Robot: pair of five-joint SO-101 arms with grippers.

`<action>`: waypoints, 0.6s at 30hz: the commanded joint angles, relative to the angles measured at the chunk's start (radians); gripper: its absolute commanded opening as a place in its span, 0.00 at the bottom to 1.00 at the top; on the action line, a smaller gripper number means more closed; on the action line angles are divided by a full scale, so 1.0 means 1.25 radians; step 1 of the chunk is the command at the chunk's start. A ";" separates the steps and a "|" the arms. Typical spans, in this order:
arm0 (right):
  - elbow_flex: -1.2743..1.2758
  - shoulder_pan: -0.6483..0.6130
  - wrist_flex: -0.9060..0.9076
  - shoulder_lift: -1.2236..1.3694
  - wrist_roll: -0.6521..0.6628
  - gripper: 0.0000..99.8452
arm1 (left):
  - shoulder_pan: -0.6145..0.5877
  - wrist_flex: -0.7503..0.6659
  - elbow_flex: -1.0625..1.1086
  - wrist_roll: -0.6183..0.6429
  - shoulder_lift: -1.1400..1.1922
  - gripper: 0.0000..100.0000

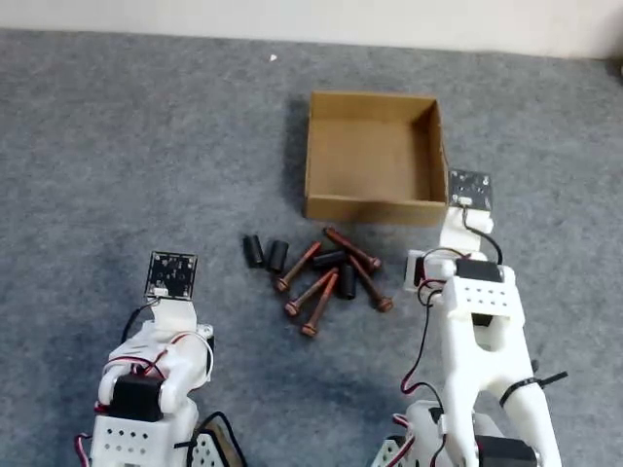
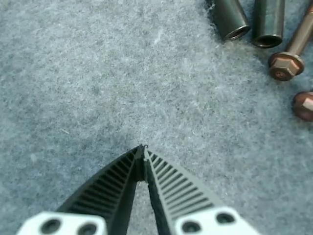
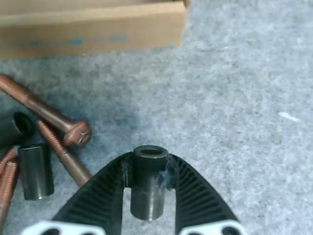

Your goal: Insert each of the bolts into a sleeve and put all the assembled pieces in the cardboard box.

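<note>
— Right end effector (image 3: 149,164) first, since it's closest: what's between its ribbed fingers?

— One dark sleeve (image 3: 148,191), clamped across its sides and standing upright with the open bore facing up. I'd judge it's held that way so a bolt can go in from above.

— Where is that, relative to the box (image 1: 370,209)?

— Just on the near side of the box's right-hand corner, at the right edge of the pile. A bolt (image 3: 49,115) lies just left of the held sleeve with its head toward it. A loose sleeve (image 3: 35,171) lies a little further left. Neither touches the fingers.

— And the left end effector (image 2: 143,149)?

— Closed to a point with nothing in it, low over the grey table (image 2: 73,73). Two more sleeves (image 1: 254,251) lie side by side to its right and slightly farther off, near it but apart. The other bolts (image 1: 313,292) sprawl right of those, crossing one another in the middle.

— Why would it sit there?

— That's the side where those parts are within its reach. My guess is it's the one to fetch a bolt while the right arm presents the sleeve, and it would have to open first.

— How far along is the job?

— At the start, I'd say. No bolt sits in a sleeve yet, so nothing is ready for the box.
</note>
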 commanded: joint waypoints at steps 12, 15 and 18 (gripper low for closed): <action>-0.007 0.058 -0.036 -0.024 -0.007 0.00 | -0.061 -0.133 -0.258 -0.415 0.001 0.03; -0.008 0.060 -0.036 -0.024 -0.007 0.00 | -0.010 -0.131 -0.287 -0.416 0.008 0.08; -0.008 0.079 -0.036 -0.024 -0.021 0.00 | 0.035 -0.131 -0.325 -0.416 0.080 0.09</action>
